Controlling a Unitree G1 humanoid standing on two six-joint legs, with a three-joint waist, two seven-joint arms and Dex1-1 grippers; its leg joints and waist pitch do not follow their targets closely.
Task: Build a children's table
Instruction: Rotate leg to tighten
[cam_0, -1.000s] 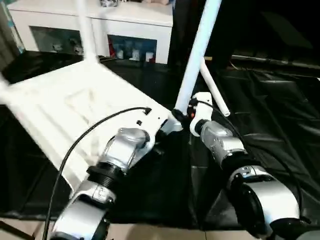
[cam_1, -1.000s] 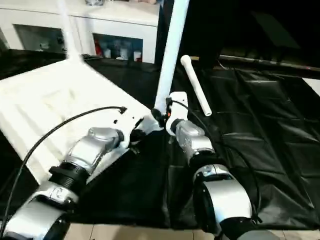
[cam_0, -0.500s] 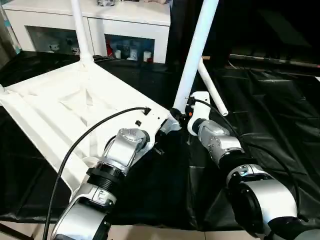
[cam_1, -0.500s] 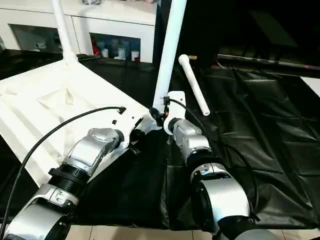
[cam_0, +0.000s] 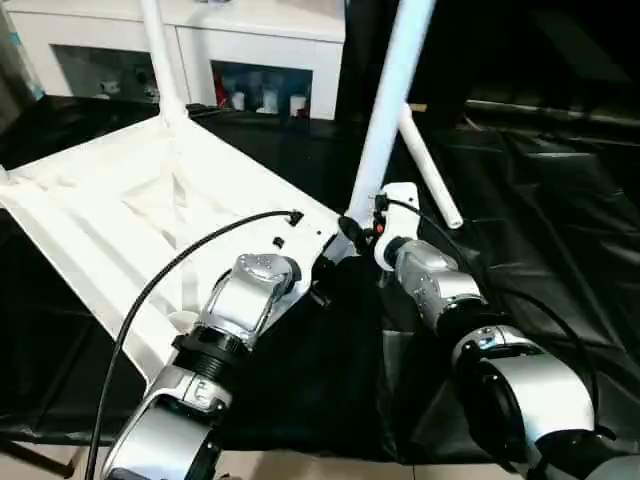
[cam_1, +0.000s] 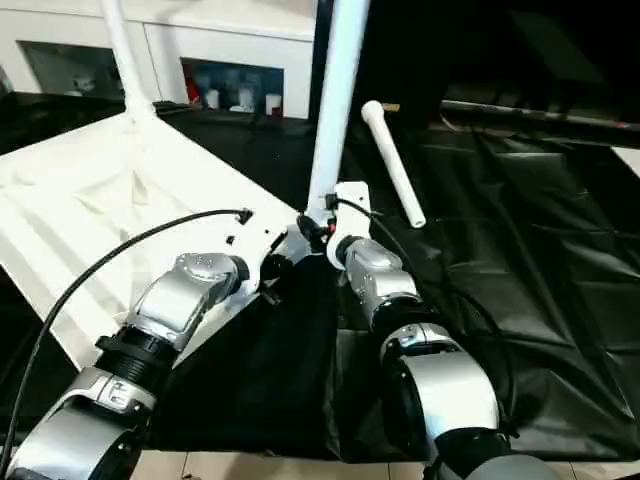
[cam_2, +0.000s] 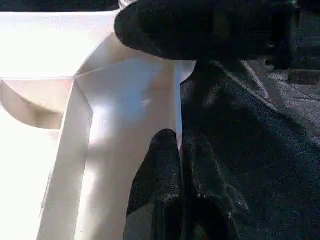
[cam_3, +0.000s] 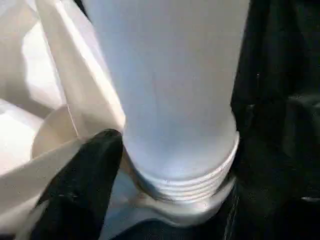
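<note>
The children's table lies upside down on black cloth, its ribbed white top (cam_0: 110, 210) reaching to the left. One white leg (cam_0: 390, 100) stands upright in the near right corner socket, and another leg (cam_0: 158, 60) stands at the far corner. A third leg (cam_0: 430, 165) lies loose on the cloth behind. My right gripper (cam_0: 352, 232) is open at the base of the near leg (cam_3: 175, 100), one black finger (cam_3: 85, 185) beside its threaded end. My left gripper (cam_2: 181, 150) is shut, its tips on the top's near rim beside that corner.
A white cabinet (cam_0: 200, 40) with glass doors stands behind the table. Black cloth (cam_0: 540, 200) covers the floor to the right and in front. A black cable (cam_0: 170, 270) arcs over my left forearm above the table top.
The picture has shifted a little with my head. The table, its legs and both arms keep their places.
</note>
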